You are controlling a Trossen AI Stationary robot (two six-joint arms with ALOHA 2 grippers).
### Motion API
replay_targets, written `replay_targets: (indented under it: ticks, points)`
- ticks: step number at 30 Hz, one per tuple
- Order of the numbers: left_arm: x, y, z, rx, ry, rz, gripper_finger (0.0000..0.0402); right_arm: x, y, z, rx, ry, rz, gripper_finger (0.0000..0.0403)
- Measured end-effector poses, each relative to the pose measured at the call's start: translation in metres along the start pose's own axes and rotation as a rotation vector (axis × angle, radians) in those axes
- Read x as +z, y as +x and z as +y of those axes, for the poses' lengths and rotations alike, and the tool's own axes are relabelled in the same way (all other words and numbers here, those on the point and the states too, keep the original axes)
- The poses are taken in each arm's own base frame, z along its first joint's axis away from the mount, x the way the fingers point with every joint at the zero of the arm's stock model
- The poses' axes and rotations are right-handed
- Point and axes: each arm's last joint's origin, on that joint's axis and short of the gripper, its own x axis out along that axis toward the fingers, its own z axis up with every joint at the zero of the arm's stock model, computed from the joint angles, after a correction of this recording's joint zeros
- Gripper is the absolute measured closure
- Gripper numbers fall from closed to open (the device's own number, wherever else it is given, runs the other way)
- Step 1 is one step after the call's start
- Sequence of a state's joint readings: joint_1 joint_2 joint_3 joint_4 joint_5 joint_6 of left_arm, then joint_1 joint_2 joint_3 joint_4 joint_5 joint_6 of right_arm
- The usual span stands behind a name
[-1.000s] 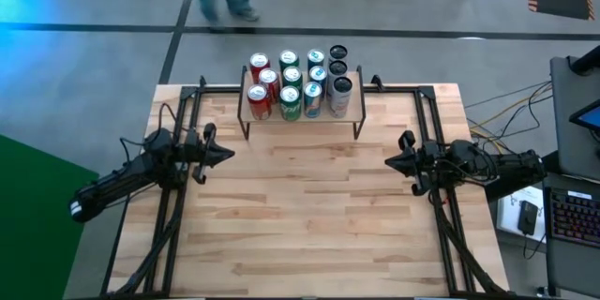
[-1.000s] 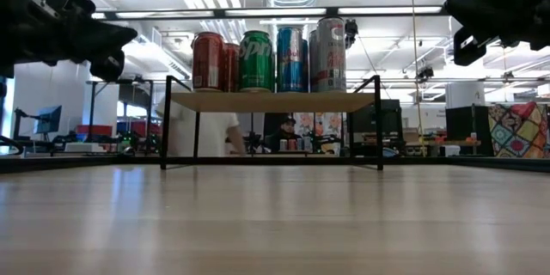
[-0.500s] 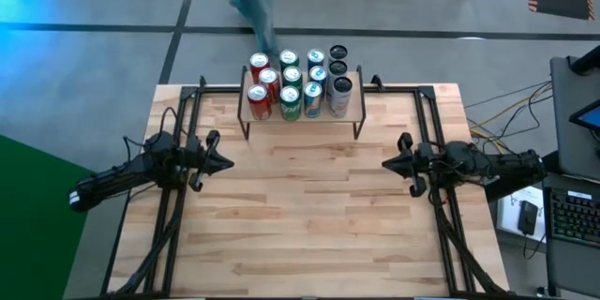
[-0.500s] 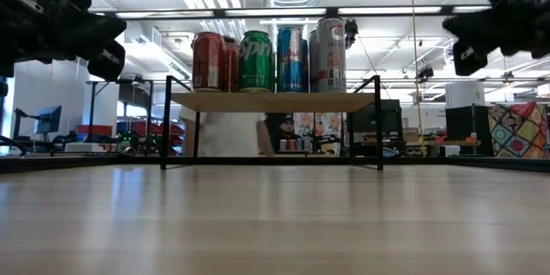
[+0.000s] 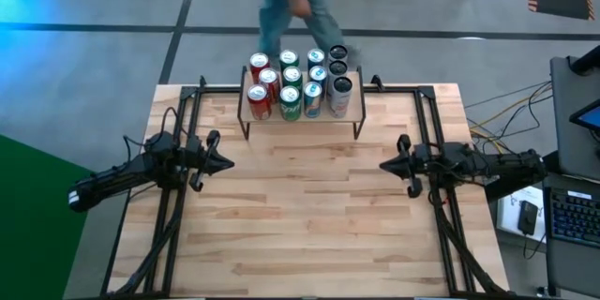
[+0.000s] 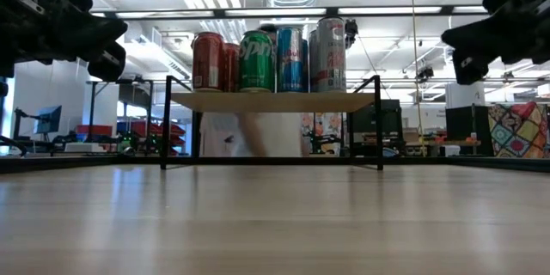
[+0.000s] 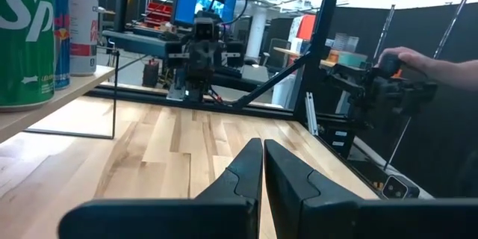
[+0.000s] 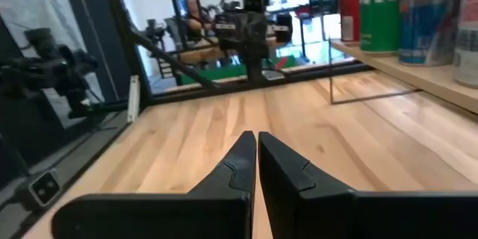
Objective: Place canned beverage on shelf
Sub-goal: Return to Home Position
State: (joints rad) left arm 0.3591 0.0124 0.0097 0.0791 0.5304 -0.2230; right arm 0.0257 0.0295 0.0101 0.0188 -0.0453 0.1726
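Left gripper (image 5: 225, 161) hangs above the table (image 5: 309, 225), left side, fingers pressed together on nothing, tips aimed right. Shelf (image 6: 271, 101) stands at far edge, centre. On its top, upright, in columns running near to far: red cans (image 5: 260, 101), green cans (image 5: 291, 101), blue cans (image 5: 312, 97), then silver can (image 5: 339, 97) nearest in the last column. Right gripper (image 5: 386, 164) over right side, clenched, empty, tips aimed left. Person (image 5: 295, 0) on floor beyond far edge.

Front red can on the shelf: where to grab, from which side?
Grip the front red can mid-body, coming level from the front: it stands upright at the shelf's front edge, with a green can beside it and a red can behind.
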Motion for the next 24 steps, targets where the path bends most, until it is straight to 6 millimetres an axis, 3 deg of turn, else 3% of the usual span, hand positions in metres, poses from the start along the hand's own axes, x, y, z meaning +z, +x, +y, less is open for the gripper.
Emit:
replay_targets:
  ticks: [24]
  points:
    - [0.0041, -0.0001, -0.0010, -0.004, 0.006, -0.010, 0.0402, -0.0027, 0.0019, -0.0014, -0.035, 0.001, 0.029, 0.0394]
